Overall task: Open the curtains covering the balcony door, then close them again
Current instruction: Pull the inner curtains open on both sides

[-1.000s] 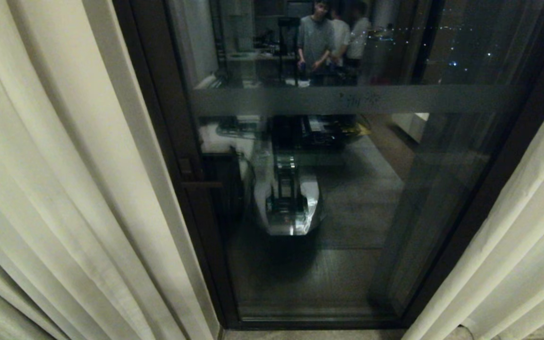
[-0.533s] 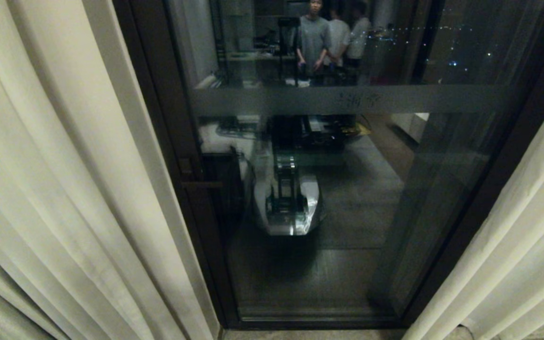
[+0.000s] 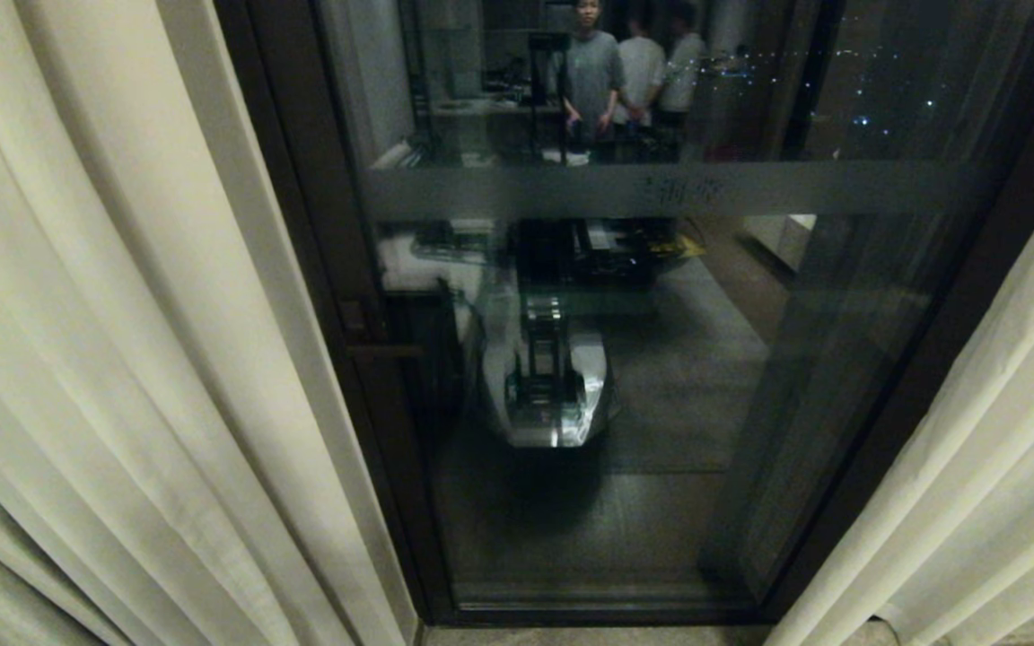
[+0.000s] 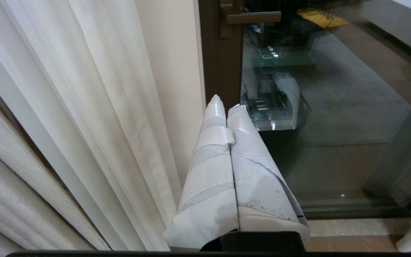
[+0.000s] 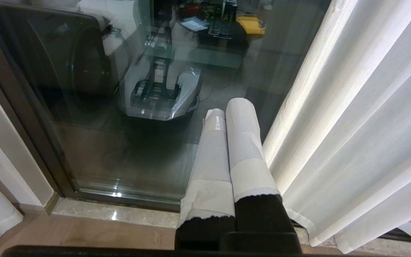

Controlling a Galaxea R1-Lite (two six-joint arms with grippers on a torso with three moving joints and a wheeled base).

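The curtains (image 3: 104, 341) hang parted, one panel drawn to each side of the balcony door (image 3: 625, 359), whose dark glass stands uncovered between them. So the opening looks done; closing them again is, I'd judge, what's left. The left gripper (image 4: 227, 103) sits just beside the left panel, the right gripper (image 5: 227, 110) just beside the right one, both with fingers pressed together on nothing.

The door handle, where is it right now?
In the head view the door handle sits on the dark frame's left side, just right of the left curtain, below the frosted band.
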